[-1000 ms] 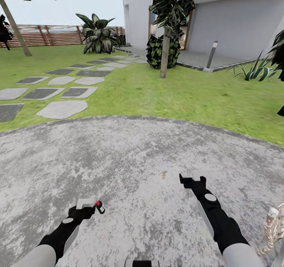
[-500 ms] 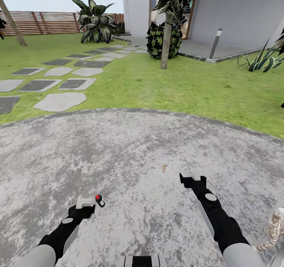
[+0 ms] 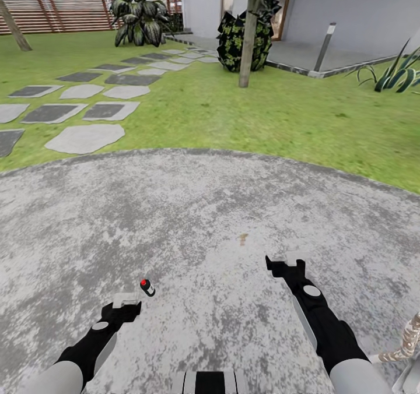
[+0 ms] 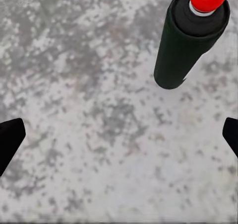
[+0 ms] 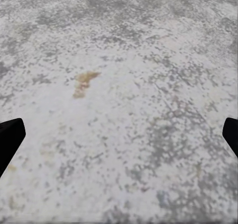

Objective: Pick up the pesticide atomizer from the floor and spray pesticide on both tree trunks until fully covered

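Head view: on the grey speckled paving circle (image 3: 210, 219), the left gripper (image 3: 125, 302) hangs low with the pesticide atomizer (image 3: 147, 287), a small dark can with a red cap, standing upright on the ground just ahead of it and slightly to its inner side, not touching. Farther right, the right gripper (image 3: 287, 261) reaches forward over bare paving near a small brown stain (image 3: 242, 238). Beyond the circle lie the lawn (image 3: 280, 120), stepping stones (image 3: 85, 139), a slatted fence (image 3: 64, 13) and a slim tree trunk (image 3: 247, 50) by the house.

The step in hand looks to be the pickup, not yet made. The next move calls for bringing the left gripper forward and sideways so the can sits between its fingers, then closing.

The left wrist view supplies what the head view cannot: the fingertips (image 4: 10, 139) stand wide apart and empty, the atomizer (image 4: 191, 40) off-centre ahead. The right wrist view shows that claw's fingertips (image 5: 10, 139) equally wide over the stain (image 5: 84, 82). The head view alone gives the garden.
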Controlling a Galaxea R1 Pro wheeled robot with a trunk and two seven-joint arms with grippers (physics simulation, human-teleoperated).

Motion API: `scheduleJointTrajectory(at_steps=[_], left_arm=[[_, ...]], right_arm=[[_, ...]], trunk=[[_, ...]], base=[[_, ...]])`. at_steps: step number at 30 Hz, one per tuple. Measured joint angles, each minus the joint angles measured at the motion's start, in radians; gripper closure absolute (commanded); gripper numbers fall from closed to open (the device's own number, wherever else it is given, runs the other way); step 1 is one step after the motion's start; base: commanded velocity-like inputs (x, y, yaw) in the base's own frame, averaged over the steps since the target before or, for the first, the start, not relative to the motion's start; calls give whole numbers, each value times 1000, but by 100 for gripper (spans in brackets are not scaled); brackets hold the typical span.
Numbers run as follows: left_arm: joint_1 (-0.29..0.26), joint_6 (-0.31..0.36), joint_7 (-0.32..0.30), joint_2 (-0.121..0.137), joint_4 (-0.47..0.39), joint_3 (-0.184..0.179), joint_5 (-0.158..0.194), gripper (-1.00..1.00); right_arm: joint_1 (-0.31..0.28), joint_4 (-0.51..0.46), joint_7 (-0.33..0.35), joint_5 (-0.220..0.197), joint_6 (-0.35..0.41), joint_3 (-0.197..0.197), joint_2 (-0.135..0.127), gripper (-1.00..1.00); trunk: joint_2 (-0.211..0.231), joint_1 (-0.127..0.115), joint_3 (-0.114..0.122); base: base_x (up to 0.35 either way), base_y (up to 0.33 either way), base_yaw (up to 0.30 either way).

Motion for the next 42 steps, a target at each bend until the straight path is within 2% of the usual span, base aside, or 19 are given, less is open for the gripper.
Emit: scheduleJointTrajectory(at_steps=[10, 18, 21, 24, 28, 42], left_arm=[[0, 1, -1, -1, 1, -1, 0, -100], [1, 1, -3, -1, 1, -1, -1, -100], [1, 1, -3, -2, -1, -3, -22, -100], [1, 1, -3, -4, -1, -1, -58, -100], [1, 0, -3, -6, -1, 1, -80, -100], [1, 0, -4, -9, -2, 1, -85, -100]], right_arm=[[0, 0, 0, 0, 0, 0, 0, -100], [0, 0, 0, 0, 0, 0, 0, -100], [0, 0, 0, 0, 0, 0, 0, -100], [0, 0, 0, 0, 0, 0, 0, -100], [0, 0, 0, 0, 0, 0, 0, -100], [0, 0, 0, 0, 0, 0, 1, -100]], trunk=[[0, 0, 0], [0, 0, 0], [0, 0, 0], [0, 0, 0], [0, 0, 0], [0, 0, 0]], base=[[0, 0, -17], [0, 0, -209], [0, 0, -16], [19, 0, -5], [107, 0, -1], [73, 0, 0]])
